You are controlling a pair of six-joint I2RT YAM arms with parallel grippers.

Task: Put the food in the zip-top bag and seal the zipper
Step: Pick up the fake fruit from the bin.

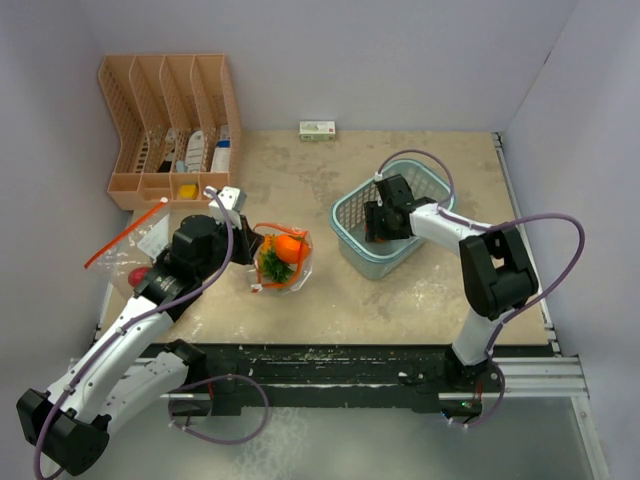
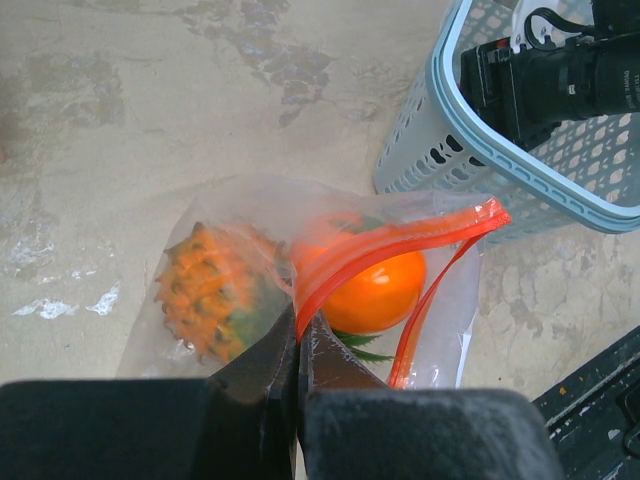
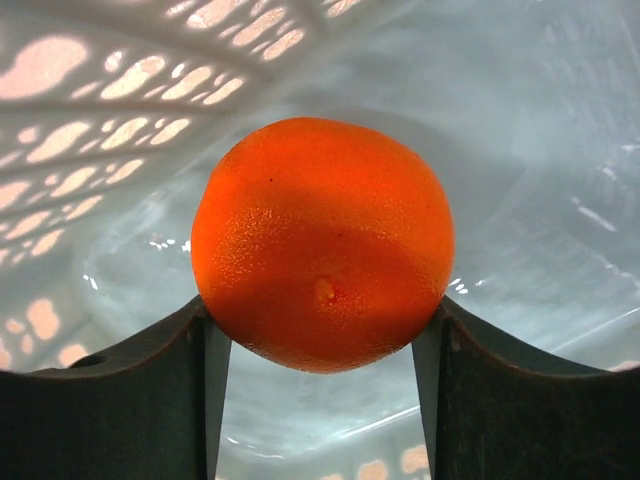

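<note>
Clear zip-top bag (image 2: 250,205) on table (image 1: 420,300), left of centre; round orange fruit (image 2: 385,290) and pineapple (image 2: 210,290) inside. Left gripper (image 2: 297,335) clenched on red-orange zipper (image 2: 400,245). Right gripper (image 3: 322,330), inside teal basket (image 1: 352,215) at right, grasps orange (image 3: 322,243).

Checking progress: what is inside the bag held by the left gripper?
An orange, a spiky orange fruit and green leaves show through the bag. The left gripper, shut on the zipper, covers its near end; anything there is hidden.
</note>
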